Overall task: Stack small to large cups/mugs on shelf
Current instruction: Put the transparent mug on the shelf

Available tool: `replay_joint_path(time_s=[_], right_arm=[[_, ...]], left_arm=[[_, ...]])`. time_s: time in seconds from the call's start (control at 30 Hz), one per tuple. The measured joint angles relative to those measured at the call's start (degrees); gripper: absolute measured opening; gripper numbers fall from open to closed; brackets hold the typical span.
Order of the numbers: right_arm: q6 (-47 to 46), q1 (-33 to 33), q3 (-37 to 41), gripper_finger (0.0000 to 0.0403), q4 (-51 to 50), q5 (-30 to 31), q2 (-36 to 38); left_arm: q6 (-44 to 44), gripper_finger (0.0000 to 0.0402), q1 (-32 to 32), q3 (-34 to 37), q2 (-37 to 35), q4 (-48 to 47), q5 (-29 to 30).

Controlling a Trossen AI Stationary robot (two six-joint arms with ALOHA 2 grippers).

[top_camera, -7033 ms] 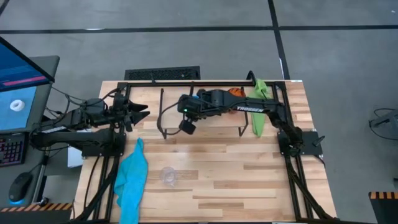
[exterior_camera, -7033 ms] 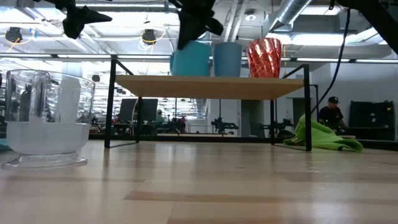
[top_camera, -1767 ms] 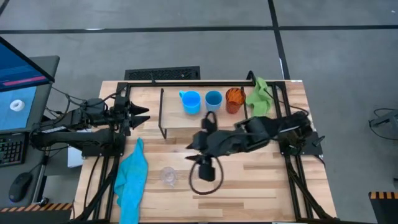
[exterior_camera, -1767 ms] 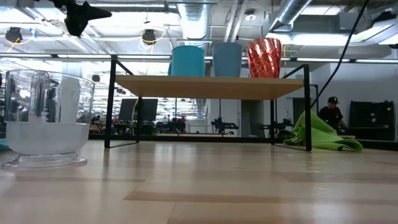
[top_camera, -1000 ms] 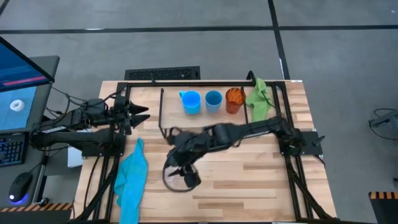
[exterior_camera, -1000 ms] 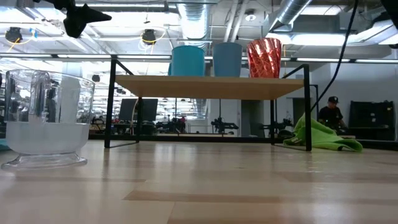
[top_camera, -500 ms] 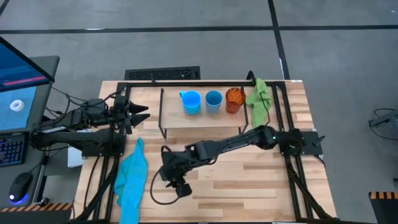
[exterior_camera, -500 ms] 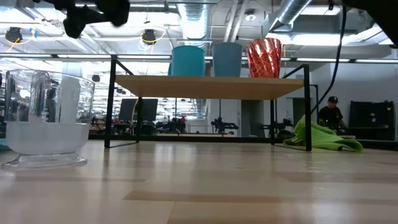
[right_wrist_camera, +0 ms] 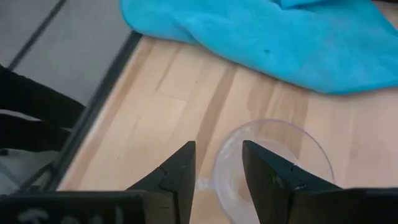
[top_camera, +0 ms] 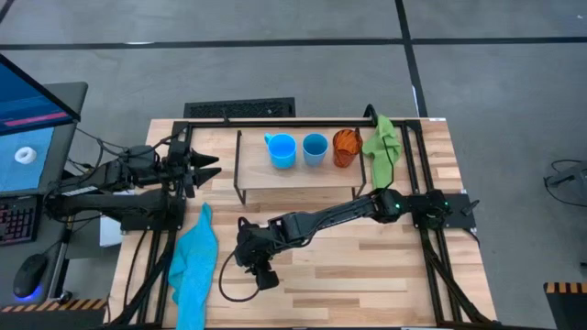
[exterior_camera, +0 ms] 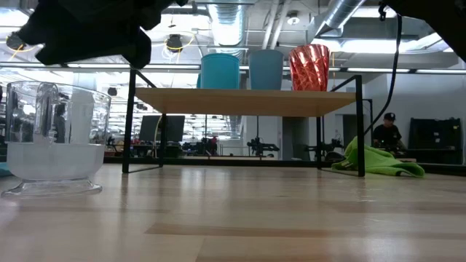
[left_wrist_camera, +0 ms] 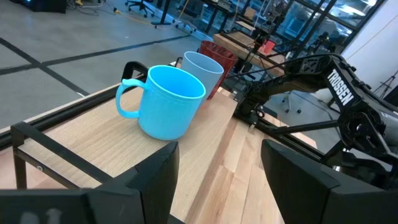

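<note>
A clear glass cup (exterior_camera: 54,138) stands on its foot on the table near the front left. My right gripper (right_wrist_camera: 217,177) hangs open just above the clear glass cup (right_wrist_camera: 311,162); one finger (right_wrist_camera: 267,177) stands over its mouth, the other outside its rim. In the high view my right gripper (top_camera: 244,249) hides the cup. On the shelf (top_camera: 293,174) stand a light-blue mug (top_camera: 282,149), a blue cup (top_camera: 315,148) and an orange cup (top_camera: 346,147) in a row. My left gripper (top_camera: 206,165) waits open off the shelf's left end.
A blue cloth (top_camera: 194,261) lies close to the cup, toward the table's left edge. A green cloth (top_camera: 381,151) lies on the table at the shelf's right end. My right arm (top_camera: 348,213) stretches across the table in front of the shelf. A black grate lies on the floor beyond the far edge.
My right gripper has gone toward the table's near left and down, and now hangs low over the clear glass cup; in the low view it has moved to the left, right above the cup. The cup and the blue and orange cups on the shelf have stayed in place; the light-blue mug has shifted a little.
</note>
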State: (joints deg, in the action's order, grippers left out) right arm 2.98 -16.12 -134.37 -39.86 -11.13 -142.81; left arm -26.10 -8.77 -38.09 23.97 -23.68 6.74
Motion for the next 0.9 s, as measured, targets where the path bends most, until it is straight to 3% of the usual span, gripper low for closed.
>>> replay_joint_path(time_s=[0.9], right_arm=[[4.6, 0.5, -0.5, 0.0143, -5.9, 2.4, -0.2]], left_arm=[[-0.6, 0.022, 0.0, 0.0, 0.0, 0.0, 1.6]])
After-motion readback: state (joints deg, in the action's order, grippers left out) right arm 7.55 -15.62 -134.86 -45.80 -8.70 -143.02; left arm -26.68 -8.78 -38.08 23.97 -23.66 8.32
